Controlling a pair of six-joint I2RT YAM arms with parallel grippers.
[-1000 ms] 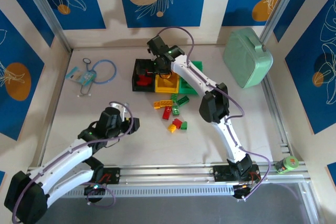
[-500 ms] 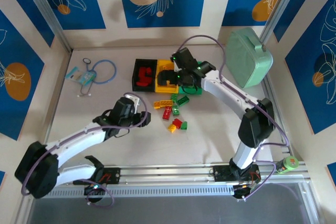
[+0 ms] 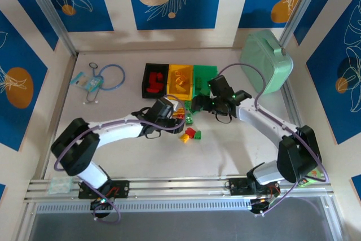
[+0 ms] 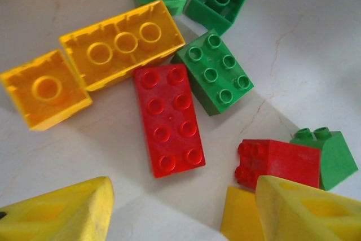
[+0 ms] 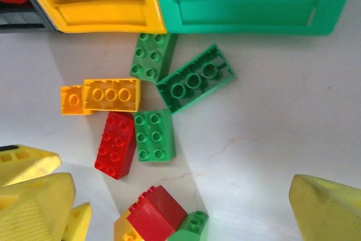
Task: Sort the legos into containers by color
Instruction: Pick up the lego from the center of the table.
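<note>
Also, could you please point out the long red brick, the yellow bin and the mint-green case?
long red brick (image 4: 169, 119), left wrist view, studded top.
yellow bin (image 5: 101, 25), right wrist view, near rim.
mint-green case (image 3: 266, 63), top external view, front face.

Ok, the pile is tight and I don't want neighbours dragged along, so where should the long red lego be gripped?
Come straight down on the long red lego, since it lies flat, studs up. Close across its two long sides at the end away from the yellow lego, past where the green lego sits against it. Both sides look free there.
</note>
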